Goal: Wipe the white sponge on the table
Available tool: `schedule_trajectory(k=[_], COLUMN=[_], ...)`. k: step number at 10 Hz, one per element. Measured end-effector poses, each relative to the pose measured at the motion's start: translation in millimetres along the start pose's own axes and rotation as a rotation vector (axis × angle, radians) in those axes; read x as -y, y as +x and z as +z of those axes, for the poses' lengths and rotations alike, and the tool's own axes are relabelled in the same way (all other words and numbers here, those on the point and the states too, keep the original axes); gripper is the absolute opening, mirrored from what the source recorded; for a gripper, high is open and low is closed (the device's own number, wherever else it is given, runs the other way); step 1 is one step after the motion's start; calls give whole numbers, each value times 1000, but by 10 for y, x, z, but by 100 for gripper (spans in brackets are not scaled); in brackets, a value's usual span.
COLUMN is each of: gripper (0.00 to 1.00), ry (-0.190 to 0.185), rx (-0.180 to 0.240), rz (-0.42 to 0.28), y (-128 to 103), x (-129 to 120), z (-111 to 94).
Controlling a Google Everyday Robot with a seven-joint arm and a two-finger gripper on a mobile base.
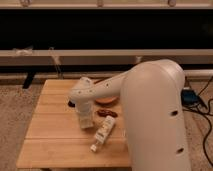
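The table has a light slatted wood top and fills the lower left of the camera view. My gripper hangs from the white wrist and points down onto the table near its middle. The white sponge does not show apart from the gripper. I cannot tell whether it is under or in the gripper's pale tip. The large white arm covers the right side of the table.
An orange round object lies just right of the wrist, with a small dark red thing in front of it. A pale elongated bottle-like object lies next to the gripper. Cables and a dark device lie on the floor at the right.
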Motion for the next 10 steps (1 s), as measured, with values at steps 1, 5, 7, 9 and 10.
schedule_trajectory(k=[1,5,7,9,10], gripper=[0,0,0,0,0], ry=[8,48,75,101,108], rx=[-3,-14,-26,-44,-50], rz=[-11,-99,-168,-248,-274], y=[-99,-654,-781,-654,-574], x=[-81,-750,-1078,-1406,-1493], z=[8,68,125,220,252])
